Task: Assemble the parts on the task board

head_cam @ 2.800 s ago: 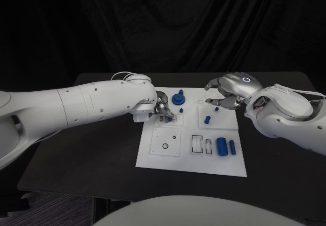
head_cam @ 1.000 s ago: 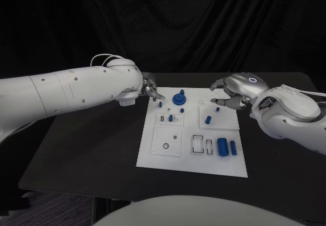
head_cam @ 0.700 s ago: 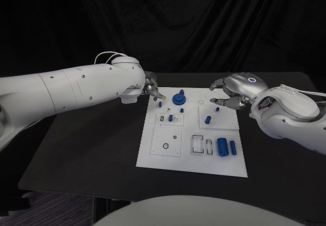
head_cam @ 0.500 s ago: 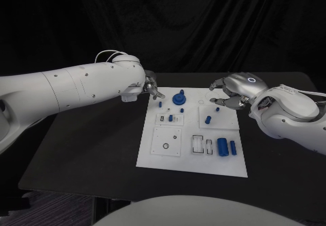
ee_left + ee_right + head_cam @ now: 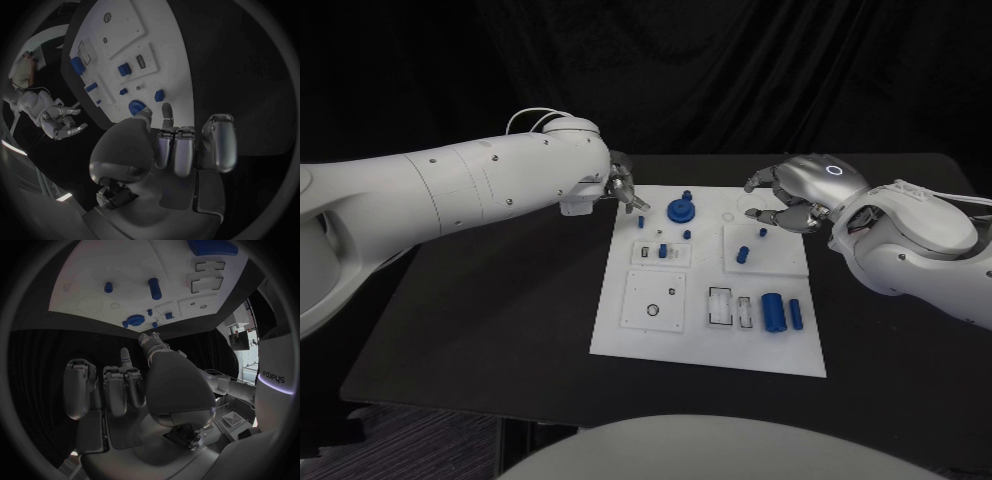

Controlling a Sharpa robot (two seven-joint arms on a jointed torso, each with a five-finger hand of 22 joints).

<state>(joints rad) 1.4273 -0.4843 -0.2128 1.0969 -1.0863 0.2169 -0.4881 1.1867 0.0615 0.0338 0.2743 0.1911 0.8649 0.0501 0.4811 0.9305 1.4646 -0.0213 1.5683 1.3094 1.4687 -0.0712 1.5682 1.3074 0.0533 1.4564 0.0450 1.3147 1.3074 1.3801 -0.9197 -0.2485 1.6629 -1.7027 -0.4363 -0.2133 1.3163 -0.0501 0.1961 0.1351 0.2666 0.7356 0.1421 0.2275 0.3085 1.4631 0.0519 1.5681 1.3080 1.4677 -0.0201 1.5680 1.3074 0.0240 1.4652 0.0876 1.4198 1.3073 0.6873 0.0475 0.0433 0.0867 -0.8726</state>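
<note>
The black desk point(image 5: 488, 330) carries the white task board point(image 5: 678, 340) at its middle, with wide bare margins on the board's left and right and a narrower strip along its near edge. The left arm reaches in over the desk's far left part; the left hand point(image 5: 620, 188) hangs just off the board's far left corner, fingers curled in and holding nothing. The right hand point(image 5: 783, 200) hovers over the board's far right corner, fingers likewise curled on nothing.

On the board, a blue round knobbed part point(image 5: 679, 209) stands near the far edge between the two hands, with small blue pegs point(image 5: 687, 235) just nearer. A blue peg point(image 5: 741, 254) stands in the right-hand plate below the right hand. Toward the near right lie a thick blue cylinder point(image 5: 770, 310) and a slimmer blue bar point(image 5: 793, 314), side by side, beside empty rectangular slots point(image 5: 718, 306). A round recess point(image 5: 651, 311) sits in the near left plate.
</note>
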